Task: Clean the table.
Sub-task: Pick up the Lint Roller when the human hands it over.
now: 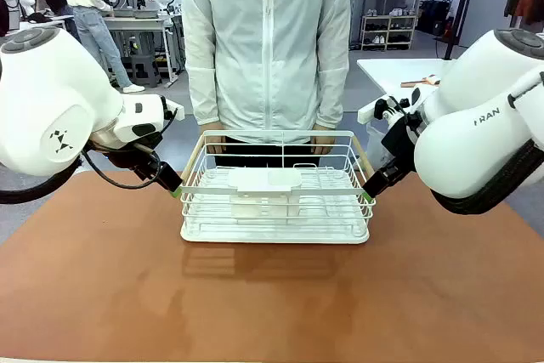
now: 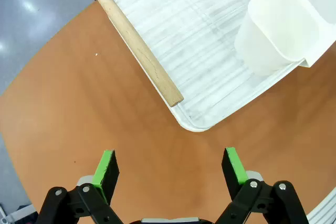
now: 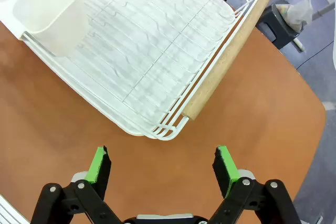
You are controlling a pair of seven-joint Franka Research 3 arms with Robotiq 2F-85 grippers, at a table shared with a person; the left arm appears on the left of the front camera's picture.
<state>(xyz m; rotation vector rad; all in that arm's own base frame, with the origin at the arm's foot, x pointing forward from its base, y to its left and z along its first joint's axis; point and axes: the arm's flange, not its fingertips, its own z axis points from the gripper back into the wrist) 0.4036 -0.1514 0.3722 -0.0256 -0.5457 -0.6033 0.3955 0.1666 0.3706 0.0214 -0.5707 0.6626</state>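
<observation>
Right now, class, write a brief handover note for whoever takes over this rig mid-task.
Left gripper: open, empty, facing the left wooden handle.
Right gripper: open, empty, facing the right wooden handle.
White wire basket sits on the table, a person's hands at its far rim.
Done: grippers lined up at the handles. Left: probably grasp both, lift the basket away.

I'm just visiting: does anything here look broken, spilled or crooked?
Nothing stands out. The white wire basket sits flat and square on the table. Its wooden handles look whole, and nothing is spilled on the tabletop around it.
</observation>
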